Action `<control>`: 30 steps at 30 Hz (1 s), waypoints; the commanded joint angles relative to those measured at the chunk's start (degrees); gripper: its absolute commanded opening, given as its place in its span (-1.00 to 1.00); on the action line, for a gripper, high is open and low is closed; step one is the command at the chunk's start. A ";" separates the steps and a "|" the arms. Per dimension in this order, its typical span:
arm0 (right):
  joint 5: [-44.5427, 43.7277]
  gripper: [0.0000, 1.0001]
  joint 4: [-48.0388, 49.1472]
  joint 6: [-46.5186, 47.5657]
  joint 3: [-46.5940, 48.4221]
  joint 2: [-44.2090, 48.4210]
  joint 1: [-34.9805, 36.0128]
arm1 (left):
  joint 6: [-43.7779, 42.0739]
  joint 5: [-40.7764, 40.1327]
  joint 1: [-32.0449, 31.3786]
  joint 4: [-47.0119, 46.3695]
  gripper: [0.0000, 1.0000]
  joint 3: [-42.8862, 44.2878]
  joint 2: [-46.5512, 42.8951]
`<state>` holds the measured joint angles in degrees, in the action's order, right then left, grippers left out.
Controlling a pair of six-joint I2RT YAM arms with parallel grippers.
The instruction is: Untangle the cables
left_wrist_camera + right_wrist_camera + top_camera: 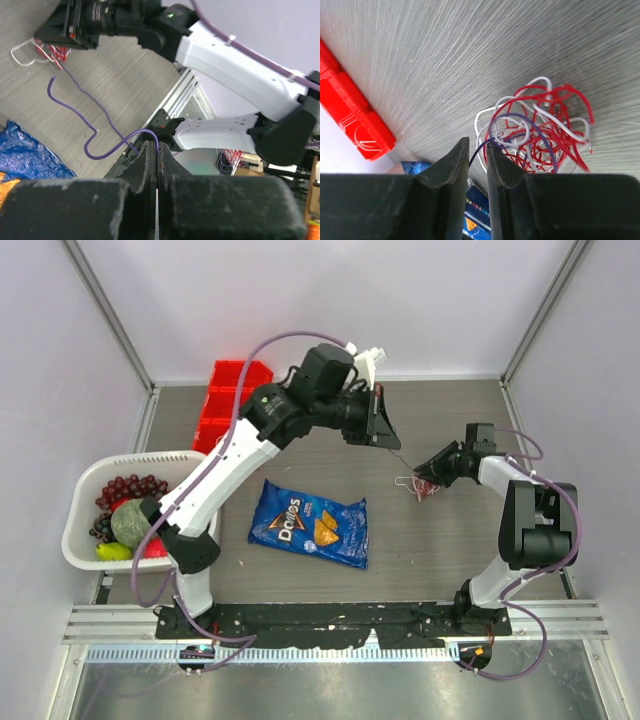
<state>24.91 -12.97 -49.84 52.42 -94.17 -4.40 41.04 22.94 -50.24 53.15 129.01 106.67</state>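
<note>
The cables (424, 487) lie in a small red, white and purple tangle on the table right of centre. My left gripper (385, 435) hangs up and to the left of it. In the left wrist view that gripper (157, 145) is shut partway along a purple cable (49, 89), which snakes back across the table to the tangle (47, 50). My right gripper (432, 468) sits just over the tangle. In its own view its jaws (477, 145) stand slightly apart. The purple strand (512, 116) runs loosely through the gap from the tangle (540, 130).
A blue Doritos bag (310, 523) lies flat at the centre, close to the left of the tangle. Red bins (230, 400) stand at the back left. A white basket (80, 530) of fruit sits at the left edge.
</note>
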 commanded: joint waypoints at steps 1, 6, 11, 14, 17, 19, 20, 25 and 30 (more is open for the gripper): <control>-5.48 -0.47 -2.84 4.31 2.42 0.74 -1.04 | -3.15 -2.10 -0.04 0.74 -1.00 6.95 -5.77; -10.39 -0.36 -6.53 7.92 3.65 0.74 -1.57 | -4.29 -3.95 0.40 -5.14 -1.00 7.48 -10.51; -12.60 -0.30 -7.50 9.94 3.65 0.74 -2.36 | -4.13 -5.45 1.89 -10.07 -1.00 7.75 -14.21; -13.48 -0.26 -7.77 10.29 3.39 0.83 -2.36 | -2.54 -4.66 3.83 -10.87 -1.00 9.94 -14.74; -14.36 -0.20 -8.21 10.91 3.39 0.74 -2.54 | -2.19 -3.87 4.88 -13.41 -1.00 11.70 -15.53; -14.97 -0.18 -8.30 11.26 3.30 0.74 -2.63 | -1.84 -3.60 5.76 -15.52 -1.00 12.32 -16.49; -14.97 -0.18 -8.38 11.43 3.21 0.83 -2.71 | -1.49 -3.52 6.29 -16.40 -1.00 12.40 -17.11; -15.41 -0.16 -8.56 11.52 3.12 1.18 -2.80 | 1.85 0.95 12.78 -19.66 -1.00 13.45 -19.22; -16.29 -0.11 -8.82 11.70 3.21 1.10 -2.89 | 7.38 6.67 21.75 -21.93 -1.00 14.43 -20.45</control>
<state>11.53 -21.85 -39.24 54.33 -94.17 -6.90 43.11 23.29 -33.78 38.79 140.84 89.49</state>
